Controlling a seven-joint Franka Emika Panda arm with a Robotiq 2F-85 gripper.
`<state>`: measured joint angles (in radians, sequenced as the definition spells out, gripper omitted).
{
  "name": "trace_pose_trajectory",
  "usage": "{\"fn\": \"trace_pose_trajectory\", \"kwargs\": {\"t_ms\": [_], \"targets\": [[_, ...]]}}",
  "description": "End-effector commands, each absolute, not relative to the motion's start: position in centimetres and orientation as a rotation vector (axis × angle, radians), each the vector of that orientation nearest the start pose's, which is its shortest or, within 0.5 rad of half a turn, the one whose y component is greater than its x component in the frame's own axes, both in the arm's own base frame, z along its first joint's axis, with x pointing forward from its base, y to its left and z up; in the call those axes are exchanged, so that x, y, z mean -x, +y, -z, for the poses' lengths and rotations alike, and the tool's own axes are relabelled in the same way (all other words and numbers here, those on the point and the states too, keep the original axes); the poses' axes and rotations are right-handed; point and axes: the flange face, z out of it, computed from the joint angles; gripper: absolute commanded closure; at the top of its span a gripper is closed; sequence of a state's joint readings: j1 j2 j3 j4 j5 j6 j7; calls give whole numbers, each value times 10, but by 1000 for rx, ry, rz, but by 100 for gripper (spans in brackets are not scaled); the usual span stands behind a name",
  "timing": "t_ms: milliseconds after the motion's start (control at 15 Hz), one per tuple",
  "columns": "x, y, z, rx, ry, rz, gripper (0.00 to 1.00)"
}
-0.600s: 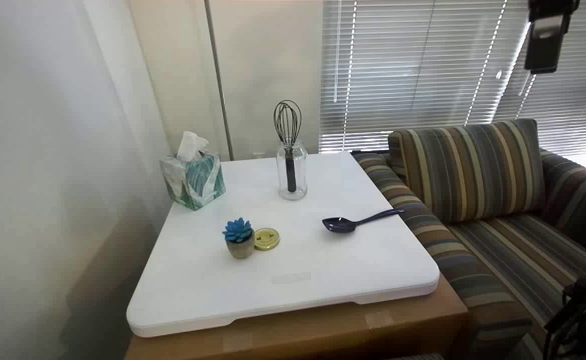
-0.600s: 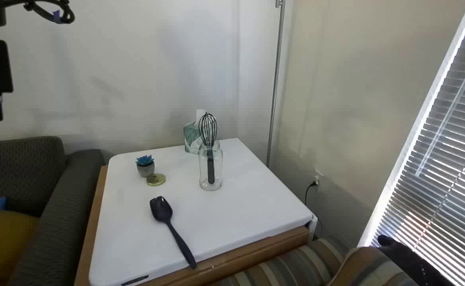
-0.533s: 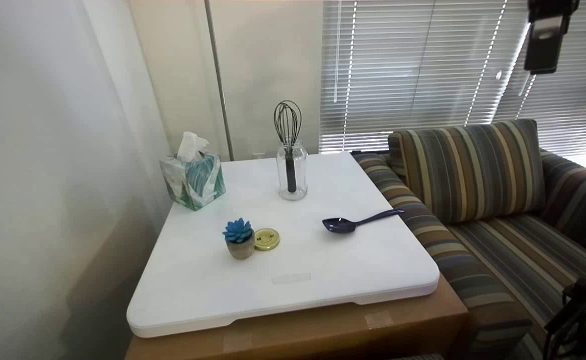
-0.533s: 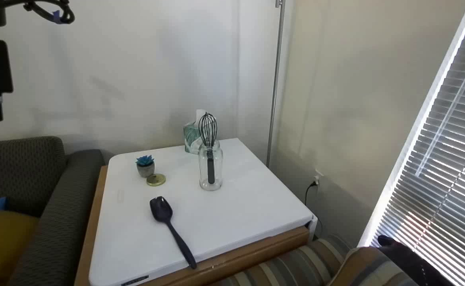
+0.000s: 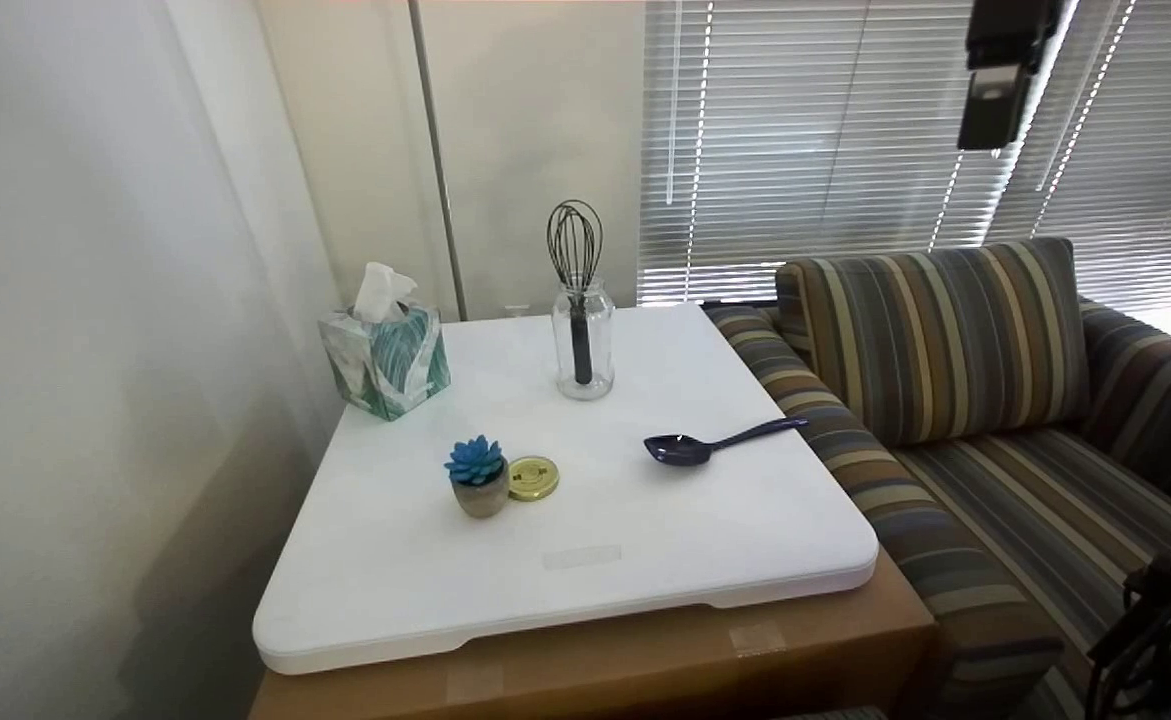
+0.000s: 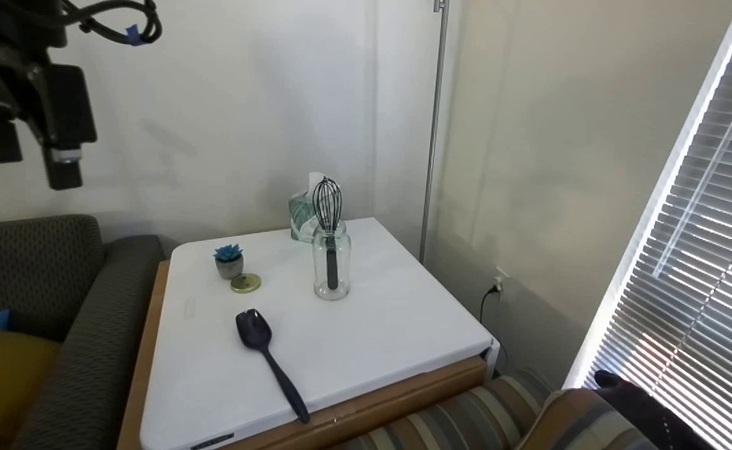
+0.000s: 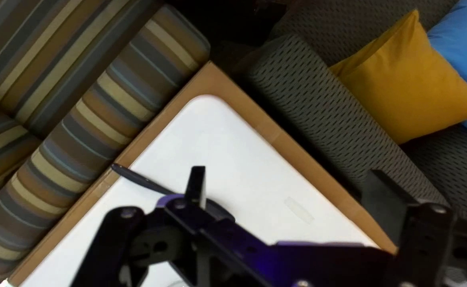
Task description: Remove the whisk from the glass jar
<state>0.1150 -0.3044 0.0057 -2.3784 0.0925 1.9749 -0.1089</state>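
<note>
Fingers spread apart with nothing between them, we hang high and well apart from the whisk, so the step in hand looks to be the approach. The whisk stands handle down, leaning slightly, inside the glass jar, its wire loops rising above the mouth and its handle showing through the glass. We should aim for the loops above the mouth, coming down with one finger on each side and both clear of the glass. Those wires will probably give inward, so we would do well to close slowly, then draw straight up until the handle's end clears the mouth; a sideways pull could tip the jar. Around it, the tissue box, the gold lid beside the potted plant, and the dark blue spoon all sit apart from the jar on the white worktop, so our way down should be unhindered. We cannot make out the whisk in the wrist view, so we should line up by both exterior views until the loops come into it.
</note>
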Motion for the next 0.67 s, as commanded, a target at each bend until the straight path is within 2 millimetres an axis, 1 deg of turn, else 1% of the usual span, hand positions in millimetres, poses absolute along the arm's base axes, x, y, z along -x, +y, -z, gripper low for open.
{"fn": "trace_pose_trajectory", "kwargs": {"t_ms": [0, 200, 267, 400, 467, 600], "targets": [[-481, 46, -418, 3068, -436, -16, 0], [-516, 42, -410, 3053, -559, 113, 0], [-518, 40, -406, 3047, -594, 143, 0], [-530, 33, -400, 3040, -624, 183, 0], [-515, 44, -406, 3049, -581, 153, 0], [-518, 43, -401, 3049, -583, 147, 0]]}}
